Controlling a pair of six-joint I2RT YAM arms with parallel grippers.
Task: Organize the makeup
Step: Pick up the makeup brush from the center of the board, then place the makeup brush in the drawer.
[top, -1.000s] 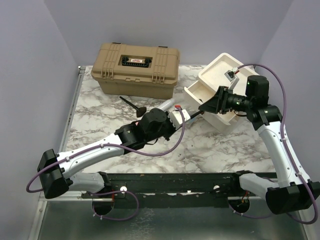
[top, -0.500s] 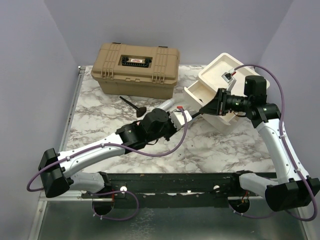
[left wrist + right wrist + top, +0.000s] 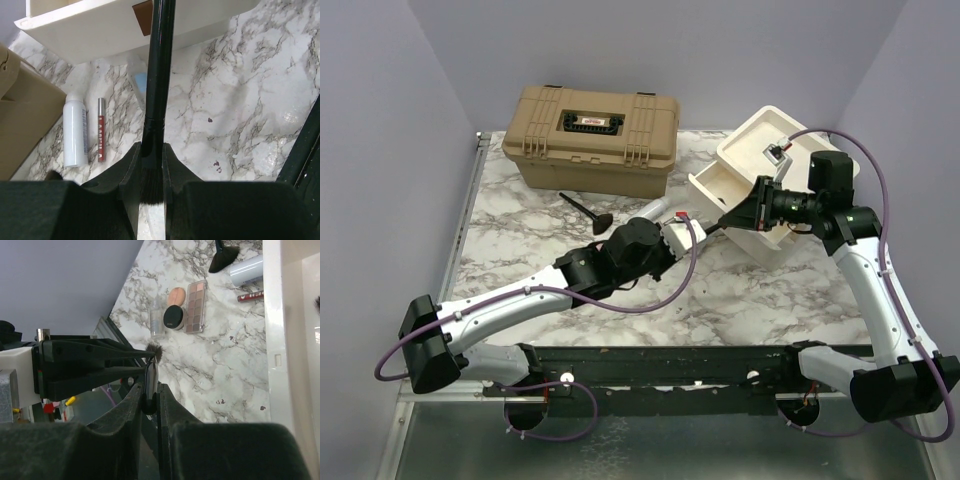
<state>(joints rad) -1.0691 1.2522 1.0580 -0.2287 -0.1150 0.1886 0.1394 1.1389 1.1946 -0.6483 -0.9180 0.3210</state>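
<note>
- Near edge: both arm bases sit here. The desk (image 3: 770,290) between them and the grippers is bare marble on the right, so there's room to pull back.
- Change: over the last sec the left gripper (image 3: 150,156) crept a bit right and far, and the right arm tucked in slightly. In the last half sec approx nothing moved, so I read this as a hand-off at its hold point, not transport.
- Left gripper: fingers closed on the brush (image 3: 159,75) at the bristle end, mid-desk and a bit right.
- Right gripper (image 3: 149,390): fingers pinched on the handle end of the same brush. Both hold it, off the desk.
- Meaning: prob. one side must let go before the brush can go anywhere. If both pull, it may twist or slip.
- Under the left arm, loose on the desk: palette (image 3: 195,300), compact (image 3: 173,316) touching it, and a clear bottle (image 3: 156,320) just beside.
- A bit farther: tube (image 3: 75,130) and gloss (image 3: 101,130) side by side, with the 2nd brush (image 3: 585,210) left of them. None sorted yet.
- Far right corner: box (image 3: 760,150) with its drawer (image 3: 715,185) open twd the grippers. The drawer lip is close beyond the brush, so clearance is tight there.
- Far edge, left of centre: case (image 3: 590,138), shut. The gap btw case and box is narrow; the left side of the desk is freer.
</note>
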